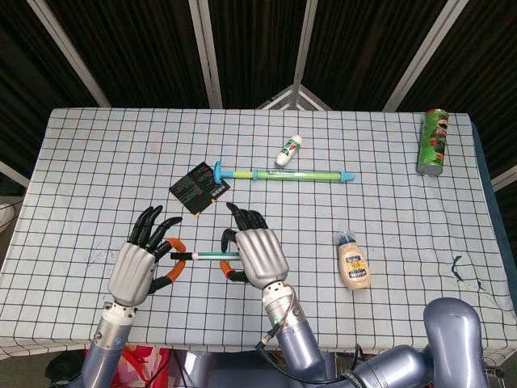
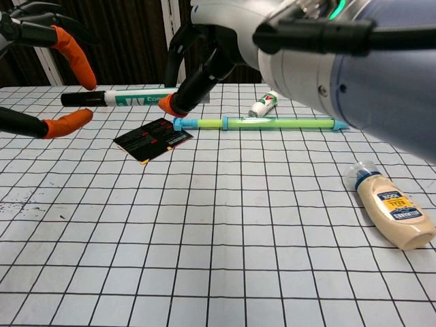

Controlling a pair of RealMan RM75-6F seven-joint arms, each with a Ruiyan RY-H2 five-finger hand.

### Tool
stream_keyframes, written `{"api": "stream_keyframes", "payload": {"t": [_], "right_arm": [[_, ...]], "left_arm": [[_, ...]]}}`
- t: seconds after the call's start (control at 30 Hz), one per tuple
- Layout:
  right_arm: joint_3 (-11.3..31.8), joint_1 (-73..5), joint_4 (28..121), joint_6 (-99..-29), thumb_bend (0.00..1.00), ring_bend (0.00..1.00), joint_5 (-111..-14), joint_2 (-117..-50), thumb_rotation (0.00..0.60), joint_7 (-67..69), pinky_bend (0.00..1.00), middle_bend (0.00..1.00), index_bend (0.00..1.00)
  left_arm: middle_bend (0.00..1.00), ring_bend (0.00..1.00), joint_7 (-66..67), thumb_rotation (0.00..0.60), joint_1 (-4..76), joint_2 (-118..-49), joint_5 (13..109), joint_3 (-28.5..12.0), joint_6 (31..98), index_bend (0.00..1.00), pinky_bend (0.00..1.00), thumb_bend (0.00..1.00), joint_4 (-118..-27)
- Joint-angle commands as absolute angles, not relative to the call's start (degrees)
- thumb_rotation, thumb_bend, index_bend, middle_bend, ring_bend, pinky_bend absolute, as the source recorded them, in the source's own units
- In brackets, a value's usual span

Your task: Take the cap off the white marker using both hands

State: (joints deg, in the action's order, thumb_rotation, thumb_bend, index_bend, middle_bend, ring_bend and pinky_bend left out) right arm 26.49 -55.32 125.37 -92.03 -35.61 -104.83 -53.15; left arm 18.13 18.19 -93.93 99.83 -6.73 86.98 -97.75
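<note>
Right hand: fingers closed around white marker with black cap, held level above table's near edge; green barrel lettering unreadable | Left hand: fingers spread either side of cap, holding nothing | Beige squeeze bottle: lying flat, label unreadable | Black card: mid-table, print illegible | Green cylindrical can: lying on its side, far right corner

A table in a checked cloth is carrying a black card, a long green tube and a small white bottle. A mayonnaise bottle is lying toward the right, and a green can is lying at the far corner.
</note>
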Motion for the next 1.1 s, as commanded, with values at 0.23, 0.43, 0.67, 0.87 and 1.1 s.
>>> {"api": "stream_keyframes", "payload": {"t": [0.23,0.43,0.67,0.87,1.1], "right_arm": [[25.97,-55.48,125.11,-91.59,0.46,0.12,-35.54,-104.65,0.600,-52.39,0.10,0.07,0.73],[25.93,-55.51,124.89,-91.61,0.46,0.12,-35.42,-104.50,0.600,-52.06,0.10,0.07,0.73],[25.97,-55.71,124.70,-91.63,0.46,0.12,-34.97,-104.37,0.600,-51.95,0.10,0.07,0.73],[25.80,-55.77,124.60,-91.47,0.46,0.12,-34.73,-104.22,0.600,-51.64,0.10,0.07,0.73],[25.53,-55.74,124.93,-91.27,0.46,0.12,-34.84,-103.87,0.600,-51.18,0.10,0.07,0.73]], "left_arm": [[0.21,0.00,17.35,0.600,18.45,-94.44,99.65,-6.77,87.42,0.53,0.02,0.42,-97.06],[0.22,0.00,17.10,0.600,18.49,-94.44,99.54,-6.69,87.58,0.54,0.02,0.42,-96.83],[0.21,0.00,17.02,0.600,18.62,-94.41,99.89,-6.51,87.85,0.54,0.02,0.42,-96.96],[0.21,0.00,17.23,0.600,18.83,-94.63,99.95,-6.39,87.74,0.52,0.02,0.42,-96.58],[0.21,0.00,17.22,0.600,19.11,-95.07,99.69,-6.44,87.56,0.53,0.02,0.42,-96.25]]}}
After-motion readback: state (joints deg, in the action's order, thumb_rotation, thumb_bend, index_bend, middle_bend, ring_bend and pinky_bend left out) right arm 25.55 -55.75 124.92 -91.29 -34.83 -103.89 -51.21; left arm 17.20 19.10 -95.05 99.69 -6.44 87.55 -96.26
